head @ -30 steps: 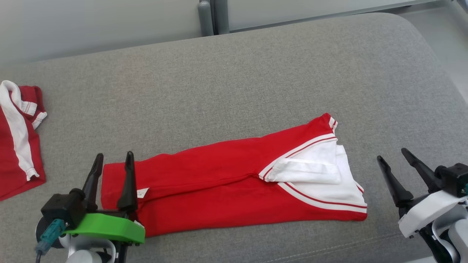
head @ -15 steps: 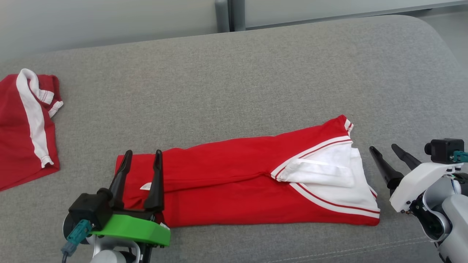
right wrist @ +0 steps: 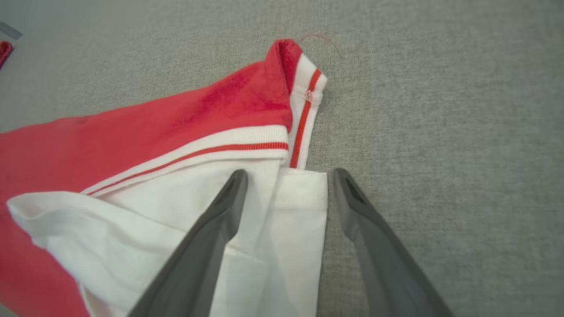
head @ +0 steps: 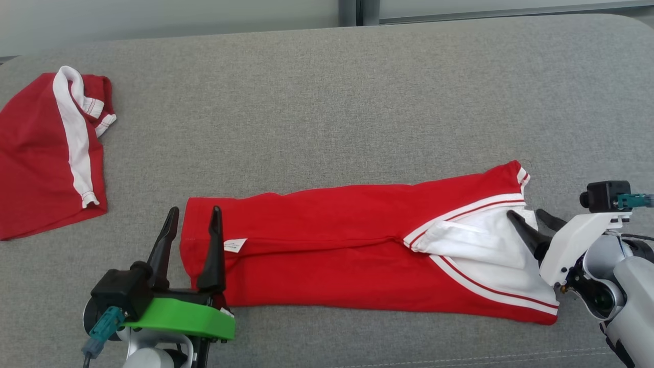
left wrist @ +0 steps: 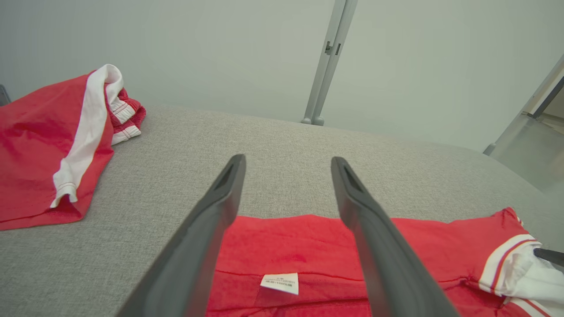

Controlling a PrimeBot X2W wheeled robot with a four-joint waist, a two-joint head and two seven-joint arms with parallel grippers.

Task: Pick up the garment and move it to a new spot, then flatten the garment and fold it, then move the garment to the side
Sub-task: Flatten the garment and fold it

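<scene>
Since the earlier frame, the right gripper (head: 525,214) has been brought from beside the long folded red fabric garment (head: 332,240) to over its white right-end panel; the head camera has been shifted too. Its fingers are spread wide, nothing gripped; the white hem is seen between them in the right wrist view. The left gripper (head: 195,210) is likewise wide open and empty, straddling the left edge by a small white label (head: 235,245). The garment is laid flat near the front of the grey upholstered cushion (head: 327,102), with red-and-white striped trim bordering the white panel. A second red-and-white garment (head: 41,168) is laid well apart, far left.
</scene>
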